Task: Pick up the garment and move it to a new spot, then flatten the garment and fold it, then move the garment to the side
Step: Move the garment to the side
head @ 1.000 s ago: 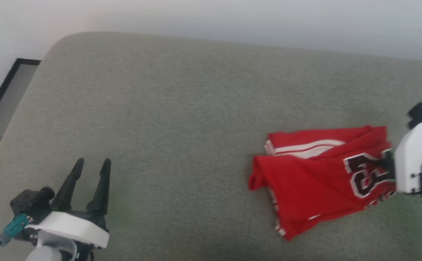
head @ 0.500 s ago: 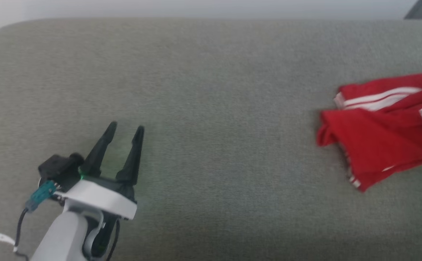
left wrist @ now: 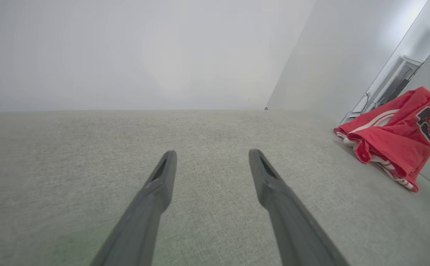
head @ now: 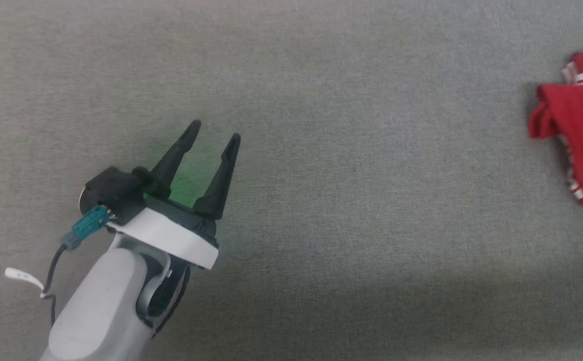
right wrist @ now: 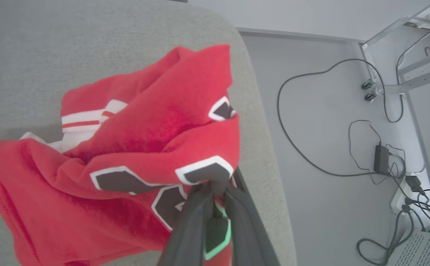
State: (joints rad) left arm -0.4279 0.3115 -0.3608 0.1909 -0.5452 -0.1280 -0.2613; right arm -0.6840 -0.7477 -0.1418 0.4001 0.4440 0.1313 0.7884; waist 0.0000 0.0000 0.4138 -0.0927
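The garment [head: 579, 120], a red jersey with white-striped trim, lies crumpled at the head view's right edge, cut off by the frame. In the right wrist view my right gripper [right wrist: 215, 190] is shut on the garment [right wrist: 133, 155], pinching a fold with black-and-white block lettering and holding that part raised off the grey cushion [right wrist: 52, 44]. My left gripper [head: 213, 131] hovers open and empty over the cushion far to the left of the garment. In the left wrist view the left gripper [left wrist: 211, 157] has nothing between its fingers, with the garment [left wrist: 396, 136] at the right.
The grey fabric cushion [head: 346, 200] spreads wide between my left gripper and the garment. In the right wrist view the cushion's rounded edge drops to a pale floor with black cables [right wrist: 311, 122], a power strip [right wrist: 409, 192] and a white metal frame [right wrist: 403, 48].
The head camera has swung left and down, so the garment slid to the right edge and my right forearm left the picture. My left gripper stays open.
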